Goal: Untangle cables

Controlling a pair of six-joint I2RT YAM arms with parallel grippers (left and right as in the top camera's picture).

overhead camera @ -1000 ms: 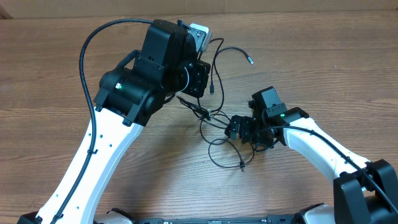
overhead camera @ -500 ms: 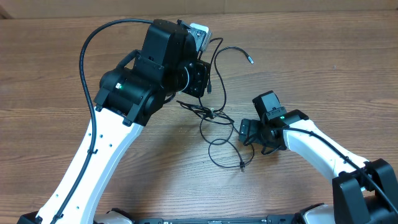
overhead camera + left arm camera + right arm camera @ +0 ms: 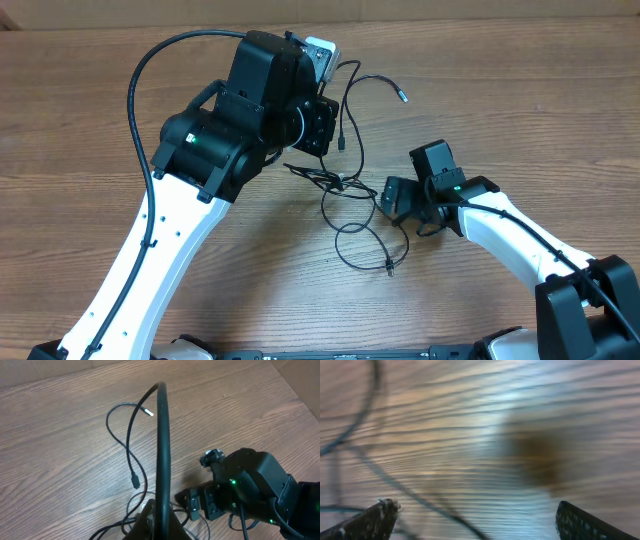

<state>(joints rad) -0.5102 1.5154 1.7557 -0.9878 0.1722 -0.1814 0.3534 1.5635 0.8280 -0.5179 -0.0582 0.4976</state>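
The right gripper [image 3: 388, 200] is drawn back a little from the knot of the cables [image 3: 338, 182]. A second ago its jaws were pushed in against the strands. Now they are held just beside the knot, wide open, and nothing is gripped between them. In the right wrist view only blurred strands are seen, ahead of these jaws and to their left, lying on the tabletop [image 3: 500, 100].

The left gripper [image 3: 152, 519] is kept where it was. Its jaws are closed, and one cord is seen rising from between them, so it is judged to be gripped. Two loose ends with plugs are seen further out in front of the left jaws.

Compared with the earlier picture, the knot between the two grippers is slightly shifted. The lower loop with its plug is left in the same place, to one side of the right jaws. It is judged that the knot is loosened only a little and that most of the untangling is not yet done.
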